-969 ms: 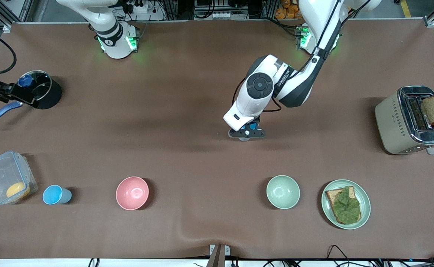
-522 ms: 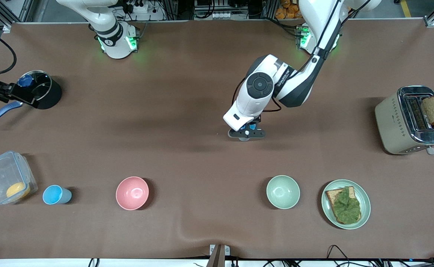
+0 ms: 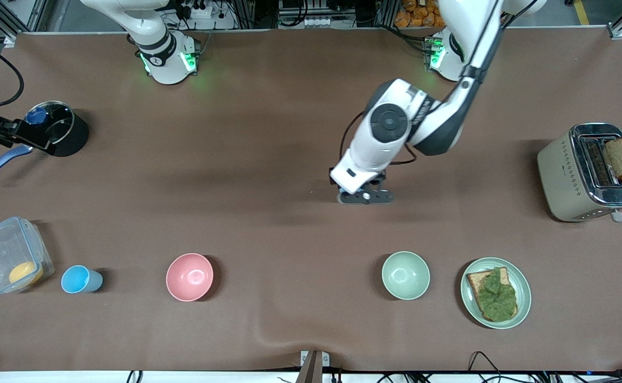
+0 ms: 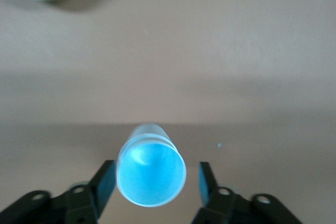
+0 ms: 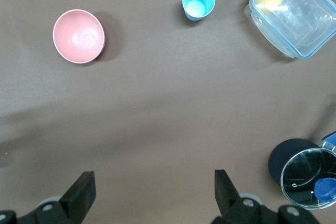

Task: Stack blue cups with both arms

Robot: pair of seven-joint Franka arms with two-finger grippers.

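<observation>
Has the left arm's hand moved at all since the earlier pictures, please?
Yes. The left hand has shifted slightly toward the toaster, staying over a blue cup.

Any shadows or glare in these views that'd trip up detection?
Front view: the left arm throws a broad soft shadow on the table; green glow at the arm bases. Left wrist view: a dark shadow band crosses the table by the blue cup. Right wrist view: even light, small glints on the glass lid.
</observation>
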